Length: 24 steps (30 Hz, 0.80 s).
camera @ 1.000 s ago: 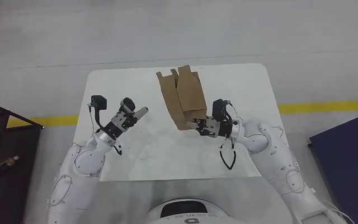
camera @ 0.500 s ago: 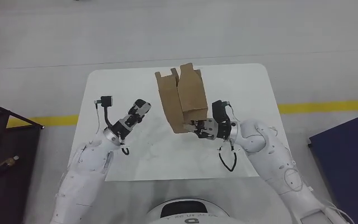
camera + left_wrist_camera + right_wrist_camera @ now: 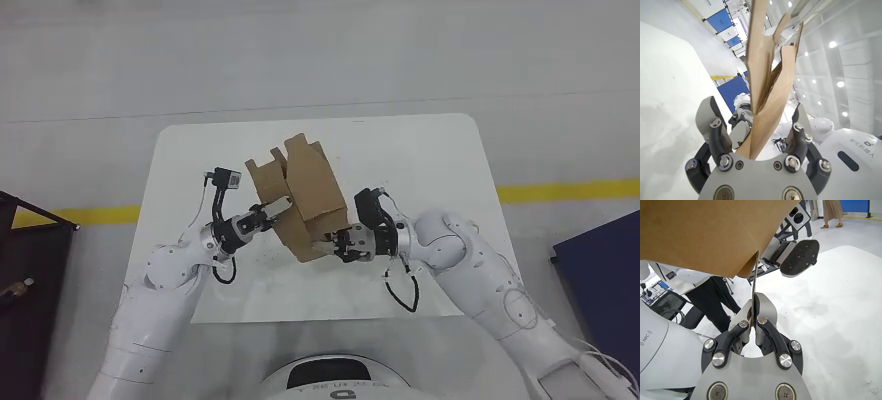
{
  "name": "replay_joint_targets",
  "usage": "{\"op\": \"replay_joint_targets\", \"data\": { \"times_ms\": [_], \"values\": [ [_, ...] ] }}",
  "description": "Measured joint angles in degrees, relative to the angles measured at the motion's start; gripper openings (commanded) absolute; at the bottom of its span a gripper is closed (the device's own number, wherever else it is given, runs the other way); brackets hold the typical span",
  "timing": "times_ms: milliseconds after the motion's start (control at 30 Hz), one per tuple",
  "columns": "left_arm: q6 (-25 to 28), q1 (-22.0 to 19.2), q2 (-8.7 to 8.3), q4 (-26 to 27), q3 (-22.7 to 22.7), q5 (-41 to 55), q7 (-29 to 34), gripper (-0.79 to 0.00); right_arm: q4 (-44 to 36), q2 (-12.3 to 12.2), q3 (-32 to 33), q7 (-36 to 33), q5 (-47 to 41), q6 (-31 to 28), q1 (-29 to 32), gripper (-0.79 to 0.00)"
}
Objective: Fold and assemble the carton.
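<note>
Right pincer (image 3: 754, 306): closed on a thin edge of the carton (image 3: 300, 198), the cardboard clamped flat between both pads. The brown carton rises from this grip, tilted and held off the white counter (image 3: 420, 170), with its flaps pointing away from the pincer.

Left pincer (image 3: 757, 117): fingers spread wide. A lower corner of the carton passes between them and runs down to the pincer's base, but neither pad presses on it. No grip is made on this side.

The two pincers stand at opposite sides of the carton's lower end, near each other, with the carton between them. Seen from the right wrist, one left-pincer pad (image 3: 799, 256) sits just beyond the carton's lower edge.
</note>
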State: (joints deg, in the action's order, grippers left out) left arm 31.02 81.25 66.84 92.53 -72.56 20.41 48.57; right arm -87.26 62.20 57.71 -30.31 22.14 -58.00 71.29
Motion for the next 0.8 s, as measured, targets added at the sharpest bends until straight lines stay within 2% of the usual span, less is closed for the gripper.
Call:
{"op": "replay_joint_targets", "data": {
  "times_ms": [33,233,300,367,400,433,467,567,700,800],
  "values": [
    [0.4,0.0,-0.05,-0.1,-0.1,0.5,0.6,-0.785,0.4,-0.1,-0.1,0.0,-0.5,0.0,-0.2,-0.785],
    [1.3,0.3,-0.42,-1.1,-1.6,2.7,1.5,-0.785,2.1,-0.7,-0.6,0.2,-2.5,0.0,-1.2,-0.785],
    [1.3,0.2,-0.50,-1.0,-1.9,3.0,1.6,-0.785,2.5,-0.9,-0.9,0.1,-2.8,0.0,-1.5,-0.610],
    [1.3,0.1,-0.55,-0.7,-1.9,3.0,1.6,-0.785,2.7,-0.9,-1.4,0.0,-3.0,0.0,-1.7,-0.659],
    [1.4,0.0,-0.58,-0.6,-1.8,2.6,1.7,-0.785,2.8,-1.0,-1.7,-0.1,-3.1,0.0,-1.9,-0.551],
    [1.5,-0.1,-0.60,-0.5,-1.7,2.1,1.8,-0.785,2.8,-1.0,-2.0,-0.1,-3.1,0.0,-2.1,-0.403],
    [1.5,-0.1,-0.61,-0.4,-1.6,1.7,1.8,-0.785,2.8,-1.0,-2.2,-0.1,-3.2,0.0,-2.2,-0.003],
    [2.0,-0.6,-0.66,-0.6,-2.3,-1.3,-0.6,-0.785,3.7,-1.3,-1.5,1.1,-3.6,0.0,-2.2,0.000],
    [1.8,-1.5,-0.72,0.0,-5.1,-4.7,-7.8,-0.785,5.4,-2.6,3.6,5.2,-3.2,0.0,0.6,0.000],
    [0.5,-2.0,-0.86,0.9,-6.3,-7.4,-10.1,-0.785,4.5,-3.7,7.9,7.7,-1.9,0.0,3.6,0.000]
  ]
}}
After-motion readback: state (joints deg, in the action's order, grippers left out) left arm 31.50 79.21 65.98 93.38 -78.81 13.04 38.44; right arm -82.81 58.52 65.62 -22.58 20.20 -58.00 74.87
